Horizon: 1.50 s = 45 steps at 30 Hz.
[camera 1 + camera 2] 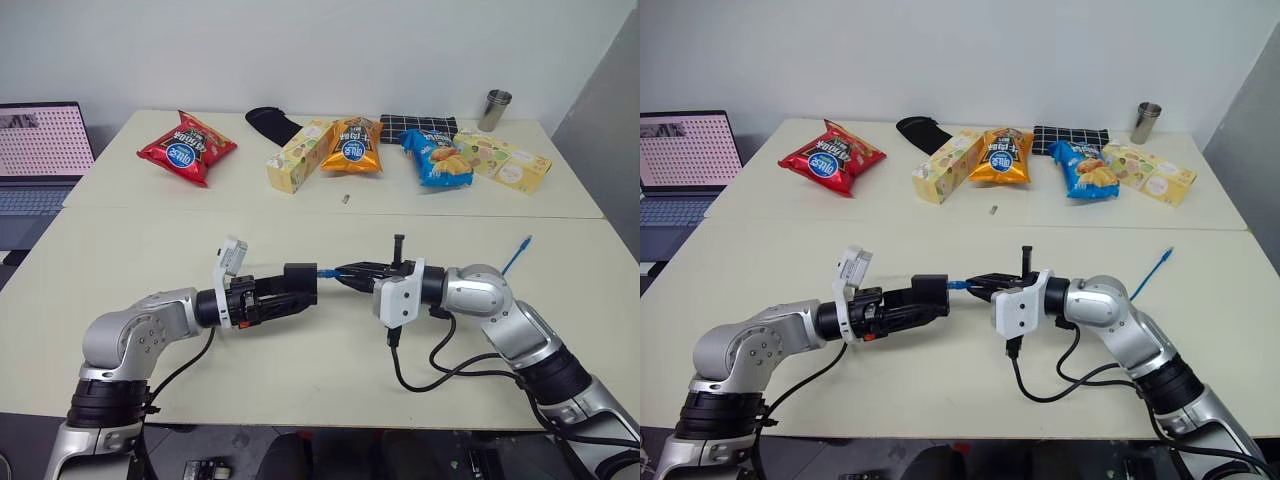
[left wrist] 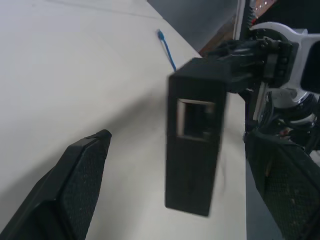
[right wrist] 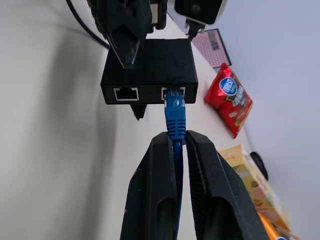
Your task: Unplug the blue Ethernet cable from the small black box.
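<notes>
Hovering above the bare near half of the cream table (image 1: 120, 250), the left gripper (image 1: 292, 294), fingers spread wide, is closing around the small black box (image 3: 149, 71), a matte squarish block with two ports. The right gripper (image 3: 176, 145) is pinched on the blue Ethernet cable (image 3: 175, 117), whose ribbed plug sits in one port.

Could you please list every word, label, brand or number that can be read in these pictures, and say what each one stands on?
None can be read for certain.
Red snack bag: blue oval logo, print too small.
Orange snack bag: blue oval logo, illegible.
Blue snack bag: print too blurred.
Two yellow cartons: printing too small.
Laptop screen: dotted pattern, no readable text.
Small black box: no lettering visible.
</notes>
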### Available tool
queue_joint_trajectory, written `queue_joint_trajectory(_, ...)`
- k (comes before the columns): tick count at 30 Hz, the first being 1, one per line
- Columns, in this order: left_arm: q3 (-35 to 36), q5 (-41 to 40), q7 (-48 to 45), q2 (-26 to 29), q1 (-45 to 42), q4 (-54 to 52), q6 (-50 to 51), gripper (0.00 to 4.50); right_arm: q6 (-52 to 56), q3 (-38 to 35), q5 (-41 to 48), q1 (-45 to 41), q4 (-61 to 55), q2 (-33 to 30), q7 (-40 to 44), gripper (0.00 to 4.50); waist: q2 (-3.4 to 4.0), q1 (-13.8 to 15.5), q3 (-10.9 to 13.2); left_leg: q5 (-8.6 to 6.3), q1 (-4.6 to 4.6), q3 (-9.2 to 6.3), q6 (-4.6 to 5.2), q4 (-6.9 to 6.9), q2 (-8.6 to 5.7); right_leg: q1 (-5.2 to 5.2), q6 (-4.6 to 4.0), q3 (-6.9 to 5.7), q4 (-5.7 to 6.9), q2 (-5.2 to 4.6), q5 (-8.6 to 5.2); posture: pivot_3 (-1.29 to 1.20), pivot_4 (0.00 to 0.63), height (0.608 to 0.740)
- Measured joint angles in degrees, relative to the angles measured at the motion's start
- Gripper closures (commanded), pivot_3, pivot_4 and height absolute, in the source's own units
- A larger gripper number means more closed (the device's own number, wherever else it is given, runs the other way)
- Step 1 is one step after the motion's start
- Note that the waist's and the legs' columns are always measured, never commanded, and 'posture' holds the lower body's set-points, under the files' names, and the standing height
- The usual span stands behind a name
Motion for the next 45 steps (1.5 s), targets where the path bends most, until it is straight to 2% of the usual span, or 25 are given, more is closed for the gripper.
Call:
queue_joint_trajectory(13, 1.6, -3.2, -0.4, 0.1, -1.2, 2.0, 2.5, 3.04, -5.6, -1.8, -1.8, 0.0, 2.0, -0.9, -1.8, 4.45, 0.0, 0.0, 0.0, 0.0, 0.01, 0.0, -0.01, 0.0, 0.0, 0.01, 0.0, 0.0, -0.03, 0.0, 0.0, 0.0, 0.15, 0.74)
queue_joint_trajectory(17, 1.5, -4.2, -2.1, 0.7, -1.1, 1.6, 2.6, 3.71, -5.9, -2.5, -1.8, 0.1, 3.1, -1.2, -1.9, 4.45, 0.0, 0.0, 0.0, 0.01, 0.01, 0.0, -0.01, 0.0, -0.01, 0.02, 0.0, 0.01, -0.04, 0.0, 0.0, 0.0, 0.15, 0.74)
queue_joint_trajectory(20, 1.2, -4.1, -2.7, 1.2, -0.9, 1.1, 2.6, 3.72, -7.0, -2.5, -1.7, 0.2, 3.1, -1.5, -1.3, 4.45, 0.0, 0.0, 0.0, 0.01, 0.01, 0.0, -0.01, 0.0, 0.0, 0.02, 0.0, 0.01, -0.04, 0.0, 0.0, 0.0, 0.15, 0.74)
queue_joint_trajectory(22, 0.8, -4.0, -2.8, 1.2, -0.4, 1.0, 2.5, 3.72, -7.2, -2.5, -1.7, 0.7, 3.1, -1.6, -0.9, 3.73, 0.0, 0.0, 0.0, 0.01, 0.01, 0.0, -0.01, 0.0, -0.01, 0.04, 0.0, 0.02, -0.05, 0.0, 0.0, 0.0, 0.15, 0.74)
queue_joint_trajectory(24, 0.0, -3.0, -2.9, 1.4, -0.5, 1.0, 2.0, 3.72, -7.2, -2.2, -0.5, 1.1, 2.1, -2.3, 0.8, 3.43, 0.01, 0.1, 0.0, 0.01, 0.01, -0.01, -0.01, 0.0, -0.01, 0.04, 0.0, 0.01, -0.06, 0.0, 0.0, 0.0, 0.15, 0.74)
queue_joint_trajectory(25, -0.3, -2.5, -3.0, 1.5, -0.5, 1.1, 1.7, 3.72, -7.0, -2.0, 0.4, 1.4, 1.1, -2.6, 1.9, 3.13, 0.0, 0.1, 0.0, 0.01, 0.01, -0.02, -0.01, 0.0, 0.0, 0.04, 0.0, 0.0, -0.06, 0.0, 0.0, 0.0, 0.15, 0.74)
queue_joint_trajectory(29, -2.9, 0.7, -5.0, 1.6, -1.8, 1.7, -2.2, 3.72, 2.7, -2.6, 9.0, 4.5, -5.9, -6.0, 8.0, 2.2, 0.0, 0.2, 0.0, 0.0, 0.02, -0.03, -0.01, 0.02, -0.02, 0.13, 0.0, 0.01, -0.12, -0.01, 0.0, 0.0, 0.15, 0.74)
queue_joint_trajectory(33, -6.0, 6.1, -7.7, 1.6, -2.0, 2.7, -9.3, 3.72, 23.9, -6.5, 24.2, 7.9, -15.1, -7.4, 9.4, 2.17, 0.01, 0.2, 0.0, 0.0, 0.01, -0.05, -0.01, 0.01, 0.0, 0.13, 0.0, -0.01, -0.12, -0.01, 0.0, 0.0, 0.15, 0.74)
queue_joint_trajectory(37, -8.0, 9.0, -12.1, 1.6, -2.0, 3.2, -15.4, 3.72, 47.0, -11.4, 43.3, 8.0, -21.5, -5.5, 4.4, 2.17, 0.01, 0.2, 0.0, 0.0, 0.01, -0.08, 0.0, 0.0, 0.01, 0.13, -0.01, -0.03, -0.14, -0.01, 0.0, 0.0, 0.15, 0.74)
queue_joint_trajectory(39, -8.6, 9.6, -14.3, 1.6, -2.0, 3.6, -17.7, 3.72, 54.6, -12.7, 49.5, 8.1, -21.8, -4.2, 2.1, 2.17, 0.01, 0.2, 0.0, 0.0, 0.01, -0.06, 0.0, -0.01, -0.01, 0.13, -0.01, -0.01, -0.17, -0.01, 0.0, 0.0, 0.15, 0.74)
queue_joint_trajectory(42, -8.8, 9.7, -16.4, 1.2, -2.1, 4.8, -19.4, 3.72, 60.5, -13.3, 53.5, 8.2, -21.6, -3.0, 0.0, 2.17, 0.0, 0.2, 0.0, -0.01, -0.01, -0.05, 0.02, -0.01, -0.03, 0.15, -0.01, 0.01, -0.24, -0.01, 0.0, 0.0, 0.15, 0.74)
queue_joint_trajectory(45, -8.9, 9.7, -18.1, 1.2, -2.5, 5.0, -20.0, 3.72, 62.2, -13.9, 54.4, 7.9, -19.3, -0.7, -1.3, 2.17, 0.01, 0.2, 0.0, -0.01, -0.01, -0.05, 0.02, -0.01, -0.03, 0.15, -0.01, 0.0, -0.25, -0.01, 0.0, 0.0, 0.15, 0.74)
